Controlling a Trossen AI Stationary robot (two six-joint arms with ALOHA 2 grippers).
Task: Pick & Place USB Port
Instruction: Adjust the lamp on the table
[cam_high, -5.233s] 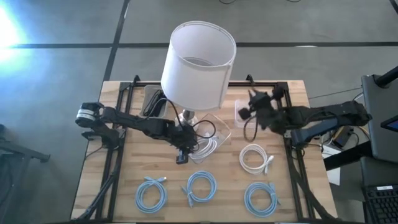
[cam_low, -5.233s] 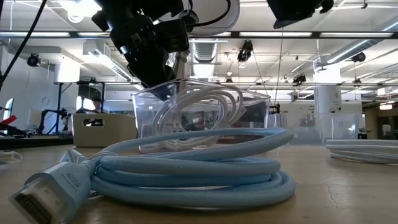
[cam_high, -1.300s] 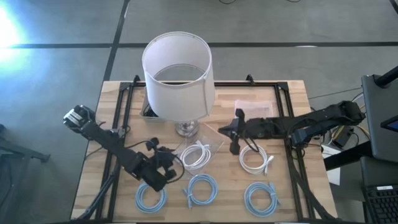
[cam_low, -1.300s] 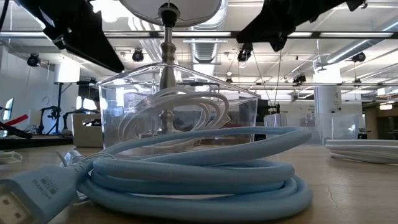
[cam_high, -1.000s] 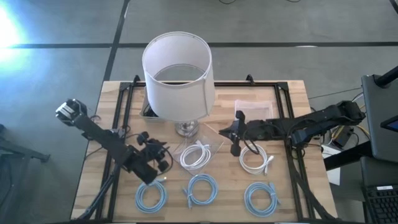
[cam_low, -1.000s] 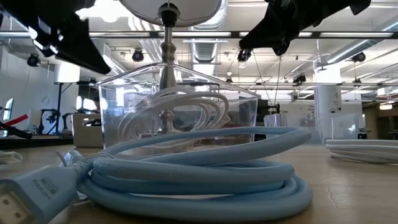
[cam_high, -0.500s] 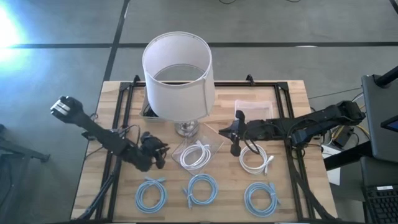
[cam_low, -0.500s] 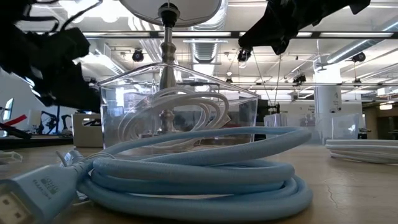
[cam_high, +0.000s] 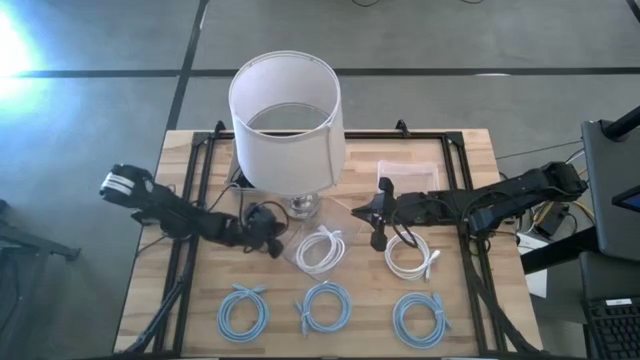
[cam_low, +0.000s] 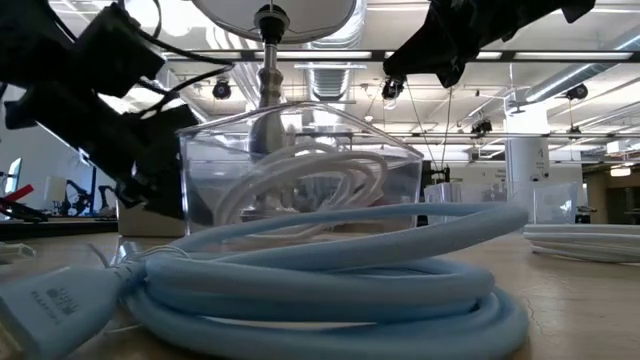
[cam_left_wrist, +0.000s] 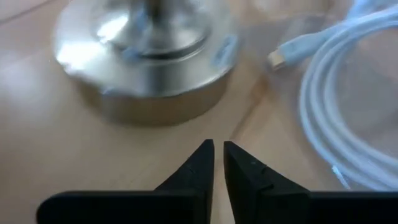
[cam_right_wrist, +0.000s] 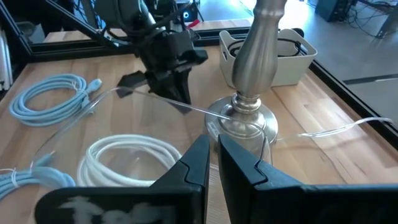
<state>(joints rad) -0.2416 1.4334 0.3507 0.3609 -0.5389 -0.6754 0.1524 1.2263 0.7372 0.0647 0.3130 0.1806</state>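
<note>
Here, left gripper (cam_high: 268, 240) nearly closed and empty, low beside the lamp base (cam_high: 303, 207) and clear bin (cam_low: 300, 170), white USB cable (cam_high: 320, 248) coiled inside that bin, right gripper (cam_high: 378, 238) closed, empty, above the desk (cam_high: 470, 310) beside another white coil (cam_high: 410, 256).

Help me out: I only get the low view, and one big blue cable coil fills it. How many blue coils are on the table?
Observer: Three blue coils, side by side in a row in the high view.
Operator: What's the silver pole behind the clear box?
Observer: A lamp stem; from above, its white shade sits on top.
Operator: Is the dark arm on my left holding anything?
Observer: No. In the left wrist view, the left arm's jaws are nearly together and empty, facing the lamp base.
</note>
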